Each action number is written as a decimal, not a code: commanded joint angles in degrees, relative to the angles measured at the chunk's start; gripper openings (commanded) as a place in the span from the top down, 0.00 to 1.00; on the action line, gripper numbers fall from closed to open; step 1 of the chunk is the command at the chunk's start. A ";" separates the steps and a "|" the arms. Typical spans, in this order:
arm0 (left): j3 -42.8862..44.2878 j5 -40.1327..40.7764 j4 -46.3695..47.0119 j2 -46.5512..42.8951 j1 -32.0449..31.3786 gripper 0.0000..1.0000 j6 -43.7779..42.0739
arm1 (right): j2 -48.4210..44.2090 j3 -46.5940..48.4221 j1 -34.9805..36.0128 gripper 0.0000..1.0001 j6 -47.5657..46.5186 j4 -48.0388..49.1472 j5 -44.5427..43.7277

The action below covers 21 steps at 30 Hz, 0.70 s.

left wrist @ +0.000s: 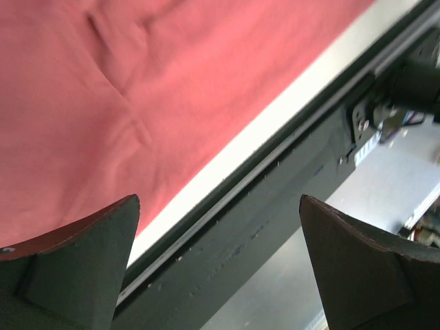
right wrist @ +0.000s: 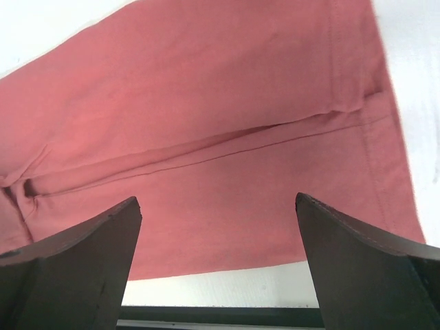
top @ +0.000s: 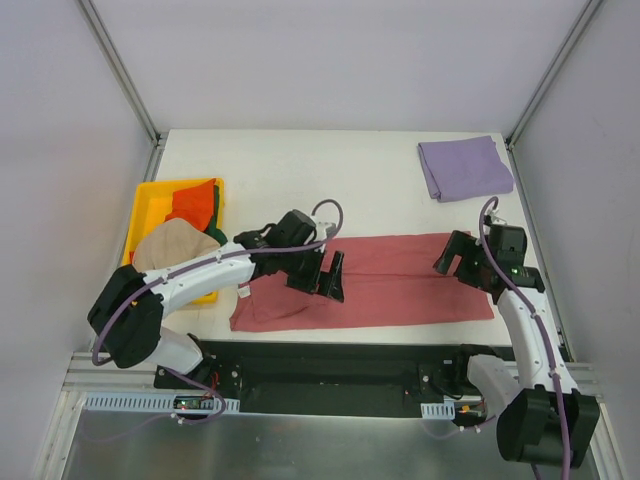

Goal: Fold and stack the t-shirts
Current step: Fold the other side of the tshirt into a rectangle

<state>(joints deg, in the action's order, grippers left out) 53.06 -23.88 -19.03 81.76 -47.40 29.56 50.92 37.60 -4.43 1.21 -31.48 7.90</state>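
Note:
The dusty red t-shirt (top: 390, 282) lies flat as a long folded strip along the near part of the table; it also covers the upper left of the left wrist view (left wrist: 137, 89) and fills the right wrist view (right wrist: 220, 137). My left gripper (top: 332, 280) hovers open and empty over its left half. My right gripper (top: 452, 258) hovers open and empty over its right end. The lavender purple t-shirt (top: 464, 167) lies folded at the far right. Beige (top: 175, 246), orange (top: 192, 203) and dark green (top: 217, 225) t-shirts lie heaped in the yellow bin.
The yellow plastic bin (top: 143, 208) stands at the table's left edge. The table's near edge with a dark rail (left wrist: 275, 199) runs just below the red shirt. Frame posts stand at the back corners.

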 commanded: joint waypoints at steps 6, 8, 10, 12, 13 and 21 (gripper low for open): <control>0.12 2.60 1.53 1.56 14.08 0.01 7.61 | 11.73 3.34 2.84 0.04 0.37 9.34 10.47; 0.38 3.75 2.32 3.84 15.57 0.01 7.97 | 17.51 5.19 3.46 0.04 0.63 11.43 10.82; 1.52 4.10 3.20 6.91 16.98 0.01 8.84 | 23.41 7.38 3.63 0.04 1.33 13.11 11.87; 4.40 2.79 3.73 11.12 19.35 0.01 9.64 | 28.69 9.76 4.25 0.04 2.73 13.46 11.44; 5.73 2.79 4.08 13.06 20.58 0.01 10.16 | 30.80 10.55 4.34 0.04 3.26 13.82 10.04; 22.68 2.78 2.95 31.86 25.06 0.01 10.86 | 34.96 7.41 8.20 0.04 4.85 13.74 6.60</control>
<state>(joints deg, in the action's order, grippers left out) 68.40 -22.55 -17.34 106.89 -24.12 39.64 86.59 46.98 2.79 4.38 -18.20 14.46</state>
